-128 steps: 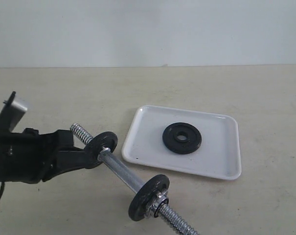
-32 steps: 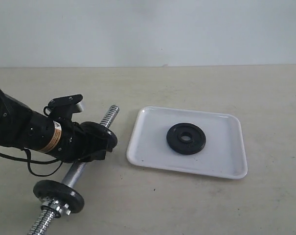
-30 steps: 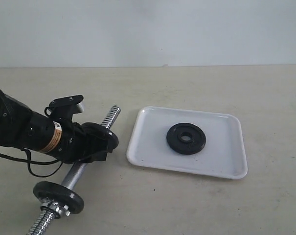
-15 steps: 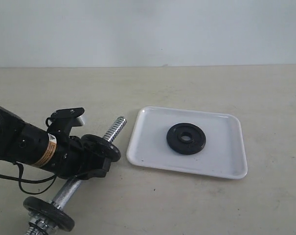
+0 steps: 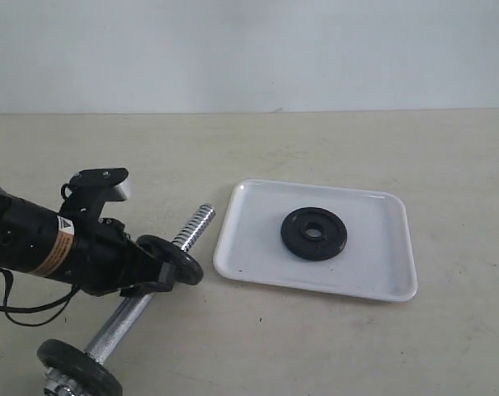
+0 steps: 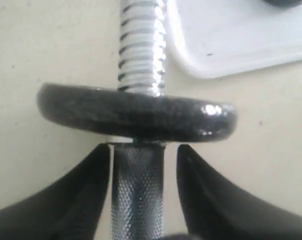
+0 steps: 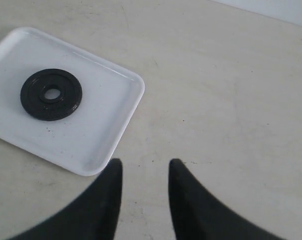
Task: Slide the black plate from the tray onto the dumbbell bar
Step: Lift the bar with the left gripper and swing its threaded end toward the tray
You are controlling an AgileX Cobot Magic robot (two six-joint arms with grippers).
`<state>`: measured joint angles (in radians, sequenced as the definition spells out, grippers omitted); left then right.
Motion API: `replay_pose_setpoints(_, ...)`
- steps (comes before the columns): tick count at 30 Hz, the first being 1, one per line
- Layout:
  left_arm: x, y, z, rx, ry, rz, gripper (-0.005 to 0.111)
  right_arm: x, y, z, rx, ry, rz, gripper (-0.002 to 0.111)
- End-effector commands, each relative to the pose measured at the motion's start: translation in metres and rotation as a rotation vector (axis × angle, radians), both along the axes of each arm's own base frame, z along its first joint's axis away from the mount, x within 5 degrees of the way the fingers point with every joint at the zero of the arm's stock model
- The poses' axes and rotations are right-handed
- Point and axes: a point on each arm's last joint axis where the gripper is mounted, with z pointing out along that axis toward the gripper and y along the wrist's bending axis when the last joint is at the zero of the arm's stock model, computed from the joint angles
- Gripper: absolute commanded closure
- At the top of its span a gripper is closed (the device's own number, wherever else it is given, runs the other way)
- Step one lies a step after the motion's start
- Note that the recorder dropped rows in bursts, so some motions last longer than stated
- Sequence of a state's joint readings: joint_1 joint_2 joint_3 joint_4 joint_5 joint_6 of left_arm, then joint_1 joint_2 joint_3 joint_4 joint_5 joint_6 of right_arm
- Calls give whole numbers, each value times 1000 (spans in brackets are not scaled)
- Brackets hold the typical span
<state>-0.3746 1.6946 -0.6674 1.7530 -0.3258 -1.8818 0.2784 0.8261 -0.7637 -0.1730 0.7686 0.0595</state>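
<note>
Table [image 5: 315,148]: black plate [image 5: 313,233] (ringed hole) in tray [image 5: 249,239]; left hand [image 6: 145,160] parted around dumbbell bar [image 5: 127,316].

Left arm [image 5: 43,243] extends low and nearly level from the left edge of the exterior view; the left gripper [image 6: 144,152] has its fingers slightly parted. The right gripper [image 7: 143,167], seen only by its wrist camera, points downward, fingers apart and empty.

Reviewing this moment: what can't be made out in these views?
- Exterior view: the near end of the dumbbell bar and its lower disc run off the bottom edge.
- Exterior view: the left gripper fingertips are lost behind its dark arm and the upper disc.
- Left wrist view: the top edge cuts off the black plate and most of the tray.
- Right gripper: outside the exterior view.
</note>
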Motion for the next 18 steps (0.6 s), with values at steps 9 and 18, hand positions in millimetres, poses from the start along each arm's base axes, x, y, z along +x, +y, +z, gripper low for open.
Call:
replay_pose_setpoints(9,-17,1,30,-69,-68,-39,53,21,8,-26,-6,90,13,64)
replay_pose_setpoints(18,-46,7,7,-70,56,-71,53,24,9,-24,3,63,16,64)
